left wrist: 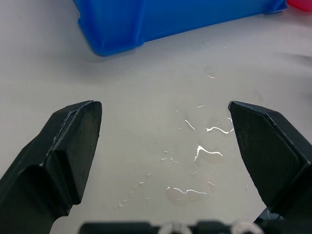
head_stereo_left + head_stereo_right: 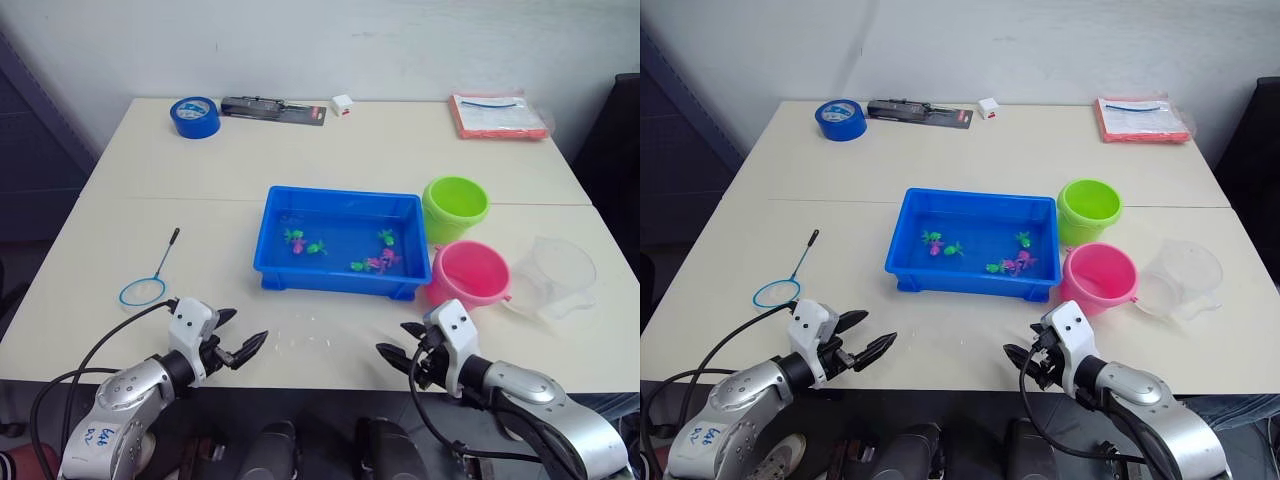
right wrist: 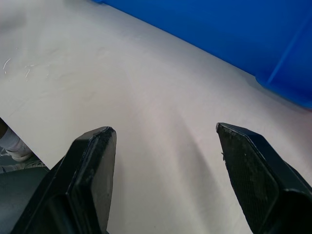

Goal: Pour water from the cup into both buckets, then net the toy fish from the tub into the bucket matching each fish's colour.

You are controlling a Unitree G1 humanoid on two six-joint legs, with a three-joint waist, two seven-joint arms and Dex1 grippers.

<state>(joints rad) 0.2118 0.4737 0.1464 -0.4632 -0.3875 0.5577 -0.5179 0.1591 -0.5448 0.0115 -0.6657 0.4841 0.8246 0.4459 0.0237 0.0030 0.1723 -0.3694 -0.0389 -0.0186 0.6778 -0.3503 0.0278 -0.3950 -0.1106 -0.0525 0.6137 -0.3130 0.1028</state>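
From the head camera's left eye, the clear plastic measuring cup with spout and handle (image 2: pixel 556 276) stands on the pale desk (image 2: pixel 330 160) at its right side, just beside the round pink plastic bucket (image 2: pixel 469 273), with the lime-green plastic bucket (image 2: pixel 455 207) behind that; the right pincer (image 2: pixel 400 342) hovers at the near edge, so the cup lies ahead of it and off to its right, and the right arm is plainly the nearer one for the pour, which I judge comes first. The shallow bright-blue rectangular tub (image 2: pixel 338 243) sits mid-desk with its long axis running left to right, small green and pink toy fish (image 2: pixel 372 262) lying in it. The right eye gives the same layout: the blue-rimmed hoop net on its thin dark stick (image 2: pixel 788 276) lies near the left pincer (image 2: pixel 870 336), ahead and to its left, the handle pointing away toward the far side and slightly right, so the left arm suits the netting. In the left wrist view the left pincer's black fingers (image 1: pixel 68 141) stand wide apart over drops of water on the desk, holding nothing, the tub's corner beyond. In the right wrist view the right pincer's fingers (image 3: pixel 92 165) are likewise spread wide and empty, the tub's blue wall ahead.
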